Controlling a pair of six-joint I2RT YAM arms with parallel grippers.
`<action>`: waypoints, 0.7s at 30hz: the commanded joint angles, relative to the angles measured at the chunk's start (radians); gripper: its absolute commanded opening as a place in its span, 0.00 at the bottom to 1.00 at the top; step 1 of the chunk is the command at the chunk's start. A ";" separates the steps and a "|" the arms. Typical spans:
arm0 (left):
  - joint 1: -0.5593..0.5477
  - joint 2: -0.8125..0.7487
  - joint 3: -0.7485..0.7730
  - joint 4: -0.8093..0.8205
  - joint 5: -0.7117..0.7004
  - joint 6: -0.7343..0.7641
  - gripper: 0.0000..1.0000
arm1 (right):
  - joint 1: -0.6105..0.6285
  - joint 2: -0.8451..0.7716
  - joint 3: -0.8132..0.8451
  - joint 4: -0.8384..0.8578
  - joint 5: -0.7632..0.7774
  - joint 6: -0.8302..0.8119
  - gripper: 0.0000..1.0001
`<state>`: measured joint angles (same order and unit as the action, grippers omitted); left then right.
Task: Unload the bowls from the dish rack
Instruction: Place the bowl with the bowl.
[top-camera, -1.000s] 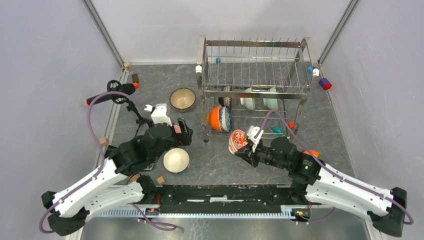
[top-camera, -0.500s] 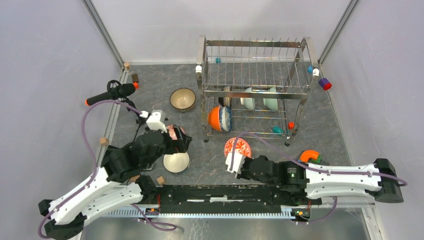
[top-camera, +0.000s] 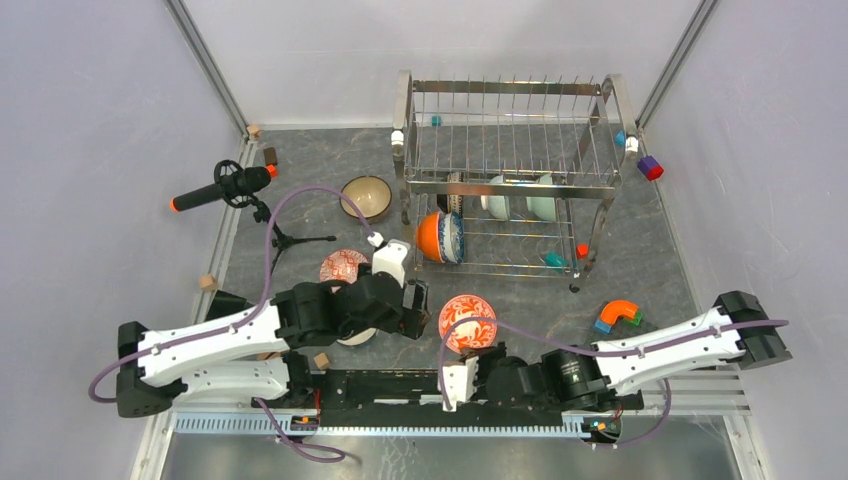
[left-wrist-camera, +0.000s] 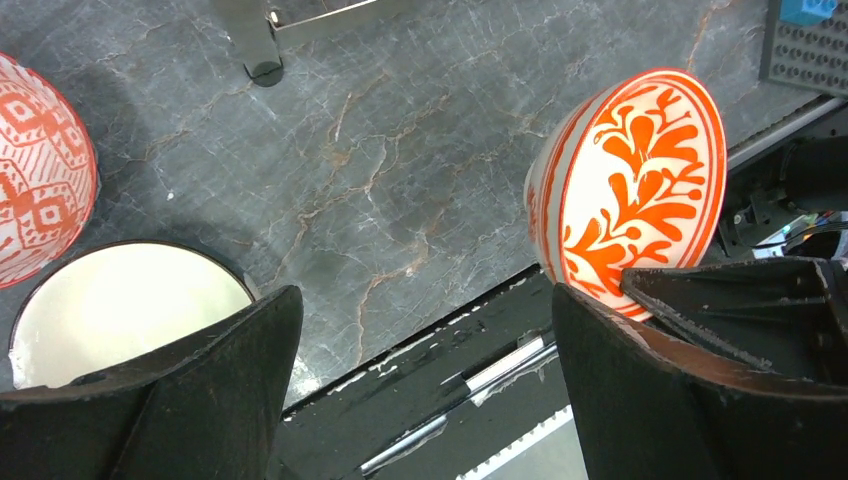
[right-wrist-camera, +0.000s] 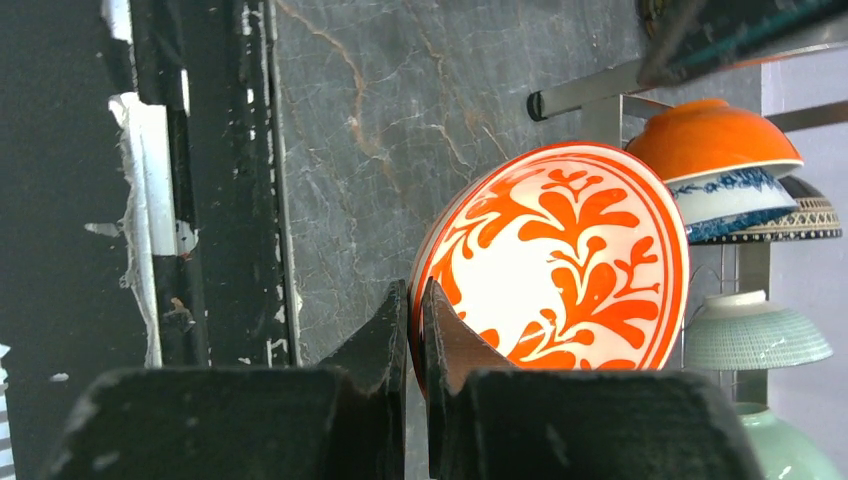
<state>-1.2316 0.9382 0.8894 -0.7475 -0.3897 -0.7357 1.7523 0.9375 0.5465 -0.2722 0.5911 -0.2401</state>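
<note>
- Right gripper (right-wrist-camera: 413, 300), black two-finger claw: pinched narrow on the rim of a white ceramic bowl with orange leaf pattern inside (right-wrist-camera: 560, 260).
- The leaf bowl (top-camera: 468, 322) is tipped up on edge over the grey marbled table (top-camera: 650, 250), near the front rail between the two arms, out of the rack. Cannot tell if it touches the table.
- Left gripper (left-wrist-camera: 422, 300): jaws spread wide, holding nothing, well above the table just left of the leaf bowl (left-wrist-camera: 640, 180).
- Cream bowl with dark rim (left-wrist-camera: 120, 310): upright on the table, under the left claw's left finger, partly hidden by the arm in the top view.
- White bowl with red-orange lattice pattern (top-camera: 342, 266): on the table just beyond the cream bowl.
- Tan bowl with dark rim (top-camera: 366, 197): upright on the table, left of the rack.
- Two-tier chrome wire dish rack (top-camera: 505, 87): at the far side; its lower tier holds on edge a plain orange bowl (top-camera: 430, 237), a blue-and-white bowl (top-camera: 452, 237) against it, a white bowl (top-camera: 497, 195) and a pale green bowl (top-camera: 541, 200).
</note>
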 joint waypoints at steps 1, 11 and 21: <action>-0.040 0.037 0.056 0.039 -0.073 -0.051 1.00 | 0.059 0.035 0.049 0.042 0.074 -0.060 0.00; -0.150 0.164 0.101 -0.020 -0.105 -0.060 0.99 | 0.136 0.135 0.079 -0.023 0.059 -0.086 0.00; -0.217 0.293 0.170 -0.088 -0.117 -0.015 0.88 | 0.177 0.181 0.105 -0.023 0.040 -0.107 0.00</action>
<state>-1.4261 1.1915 0.9928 -0.7990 -0.4698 -0.7551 1.9137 1.1229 0.5900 -0.3321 0.6056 -0.3157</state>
